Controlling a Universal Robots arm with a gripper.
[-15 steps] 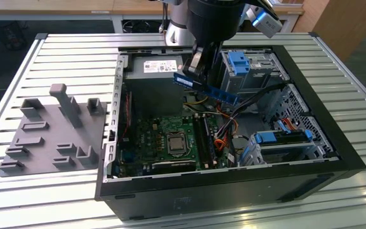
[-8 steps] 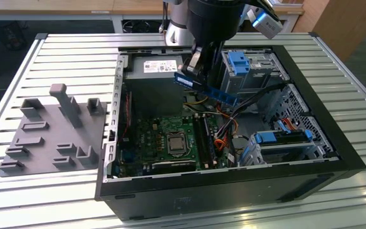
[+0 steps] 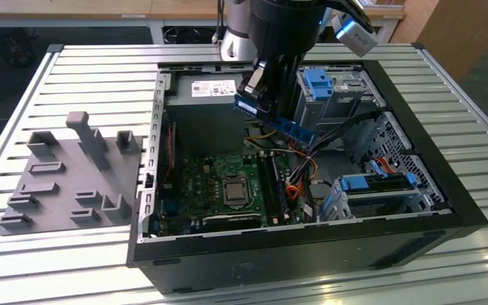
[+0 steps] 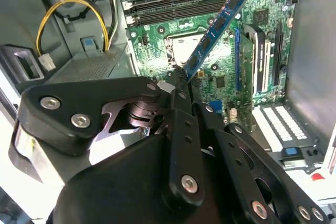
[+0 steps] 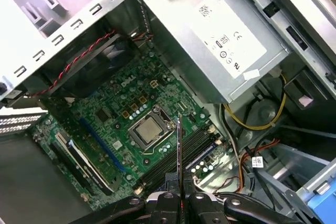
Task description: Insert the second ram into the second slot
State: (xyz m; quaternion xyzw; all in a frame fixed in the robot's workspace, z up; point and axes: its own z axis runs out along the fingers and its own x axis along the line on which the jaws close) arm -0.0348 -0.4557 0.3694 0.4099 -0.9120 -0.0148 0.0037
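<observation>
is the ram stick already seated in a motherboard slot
No, in the exterior view the second ram is clamped in the pincer and held in the air above the motherboard.

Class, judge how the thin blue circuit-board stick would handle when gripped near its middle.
Likely stiff: the thin blue circuit-board stick juts straight from the end effector without sagging. Probably light, since a pinch near its middle carries it. Edge-on it looks very thin, so perhaps fragile.

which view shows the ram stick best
Second wrist view: the ram shows its flat face and chips, held in the gripper. In the exterior view it is small, under the arm; in the first wrist view, a thin edge-on line.
</observation>
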